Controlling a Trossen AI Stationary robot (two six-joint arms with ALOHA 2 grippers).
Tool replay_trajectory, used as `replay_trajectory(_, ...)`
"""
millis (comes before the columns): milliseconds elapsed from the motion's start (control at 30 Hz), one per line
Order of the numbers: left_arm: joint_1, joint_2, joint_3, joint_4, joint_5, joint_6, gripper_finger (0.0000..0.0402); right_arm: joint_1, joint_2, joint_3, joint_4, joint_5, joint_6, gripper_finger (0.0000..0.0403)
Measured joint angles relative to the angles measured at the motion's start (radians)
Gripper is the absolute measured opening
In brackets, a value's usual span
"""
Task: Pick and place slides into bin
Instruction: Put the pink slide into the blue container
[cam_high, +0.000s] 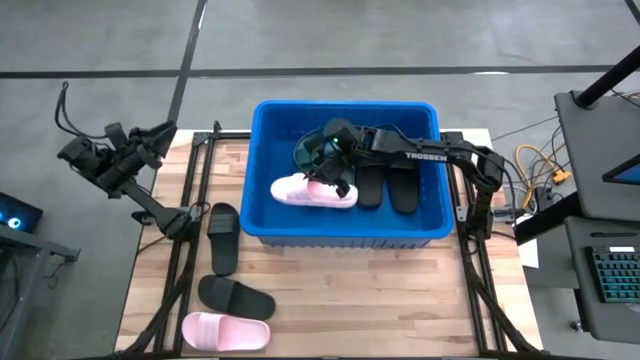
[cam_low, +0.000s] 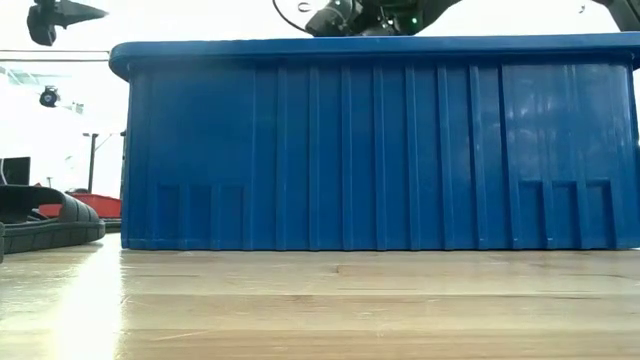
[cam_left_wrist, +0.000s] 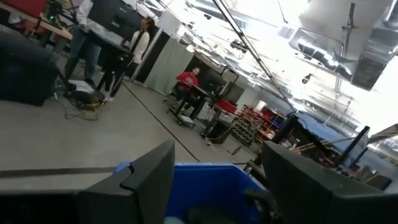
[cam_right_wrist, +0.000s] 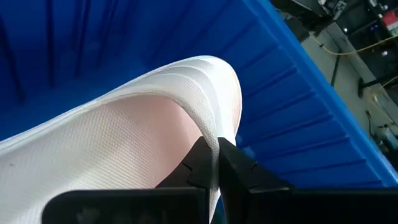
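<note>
I am watching my right gripper (cam_high: 330, 172) reaching into the blue bin (cam_high: 262, 220), where a pale pink slide (cam_high: 313, 192) is hanging above the near left of the tub's floor, right under the gripper's tip. In the right wrist view its two dark fingers (cam_right_wrist: 205, 163) are pressing together with the thin edge of the pink slide (cam_right_wrist: 137, 137) pinched between them, so the claw is clamped all but fully closed on that sandal. The right arm is stretching in from the right side of the table, over the bin's rim, its forearm lying across the tub and its wrist dipping down toward the sandal. Beside the pink one, two black slides (cam_high: 388, 185) are lying side by side in the bin, and a dark green one (cam_high: 308, 150) is showing behind the gripper. My left gripper (cam_high: 150, 138) is hanging off the table's far left corner, its fingers (cam_left_wrist: 149, 177) standing wide apart with nothing between them, pointing toward the bin's rim (cam_left_wrist: 205, 177). On the table left of the bin, two more black slides (cam_high: 224, 236) and a second pink slide (cam_high: 225, 331) are lying.
</note>
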Motion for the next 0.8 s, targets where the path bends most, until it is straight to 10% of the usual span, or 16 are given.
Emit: replay_trajectory(800, 0.000, 0.003, 0.000, 0.008, 0.000, -0.003, 0.0226, 0.060, 0.059, -0.116, 0.140, 0.034, -0.208, 0.0008)
